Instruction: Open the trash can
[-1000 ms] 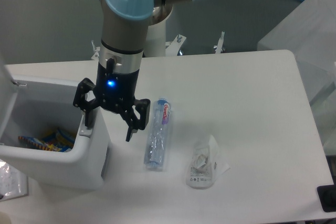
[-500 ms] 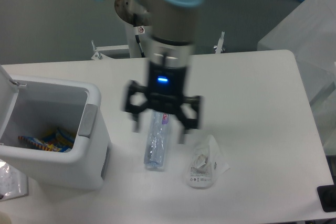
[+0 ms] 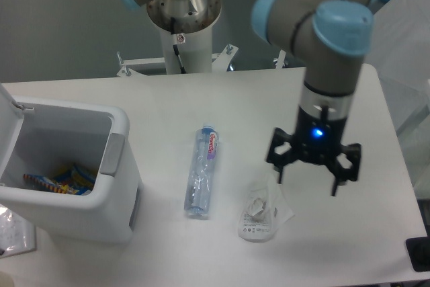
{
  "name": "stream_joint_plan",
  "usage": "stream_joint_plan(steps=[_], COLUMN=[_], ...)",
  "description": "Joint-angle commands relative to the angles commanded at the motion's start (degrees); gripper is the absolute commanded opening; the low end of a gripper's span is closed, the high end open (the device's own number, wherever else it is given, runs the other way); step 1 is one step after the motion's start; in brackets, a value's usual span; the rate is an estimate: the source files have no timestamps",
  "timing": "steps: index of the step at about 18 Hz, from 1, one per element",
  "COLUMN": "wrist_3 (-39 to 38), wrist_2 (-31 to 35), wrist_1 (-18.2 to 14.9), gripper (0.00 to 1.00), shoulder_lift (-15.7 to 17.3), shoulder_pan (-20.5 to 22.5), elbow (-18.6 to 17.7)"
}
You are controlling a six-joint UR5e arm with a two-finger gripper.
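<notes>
The trash can [image 3: 121,213] is a large white boxy bin at the left of the table. Its lid [image 3: 8,122] is swung up at the far left, so the inside shows, with colourful wrappers [image 3: 60,179] at the bottom. A grey push-button tab [image 3: 113,154] sits on its right rim. My gripper [image 3: 307,183] hangs over the right part of the table, far from the bin. It is open, with nothing between its fingers, and its blue light is on.
A crushed clear plastic bottle [image 3: 201,173] lies in the middle of the table. A crumpled white bag [image 3: 262,208] lies just left of the gripper. A black object [image 3: 420,253] sits past the table's right front corner.
The gripper has swept from the bin's right rim across the table to the right, passing over the bottle. The bin stays open and nothing else has moved.
</notes>
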Motion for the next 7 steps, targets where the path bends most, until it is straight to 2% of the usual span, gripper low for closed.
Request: stream_joint_plan(steps=[3,7], wrist_3=[2.66,4.85], wrist_2=[0.62,5.45], wrist_1=[-0.44,-0.27], gripper=[1.00,1.00], shoulder_lift=[-0.18,-0.18], shoulder_pan=[0.09,-0.44], elbow=[-1.05,-3.51])
